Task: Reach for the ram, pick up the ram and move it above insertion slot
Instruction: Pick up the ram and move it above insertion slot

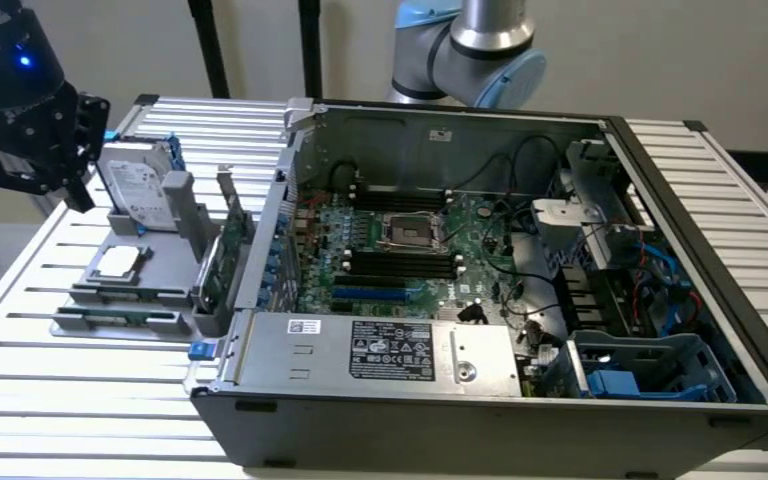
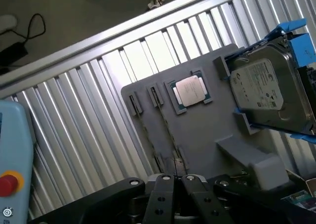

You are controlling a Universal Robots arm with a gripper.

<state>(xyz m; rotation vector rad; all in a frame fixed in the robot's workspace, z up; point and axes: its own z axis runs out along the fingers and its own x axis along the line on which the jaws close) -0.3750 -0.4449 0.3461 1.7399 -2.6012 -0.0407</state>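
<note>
The hand (image 2: 174,180), fingers together and empty, hangs at eleven o'clock from the ram (image 1: 120,316) in the exterior view: light, stiff, fragile, probably best pinched mid-length.

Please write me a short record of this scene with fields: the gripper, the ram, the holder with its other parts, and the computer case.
gripper: gripper shut, holding nothing, hanging over the grey holder
ram: ram seated in the holder, apart from the gripper, not yet picked up
other parts on holder: hard drive, processor chip, expansion card
computer case: computer case open, motherboard exposed, at the exterior view's right of the holder
</note>
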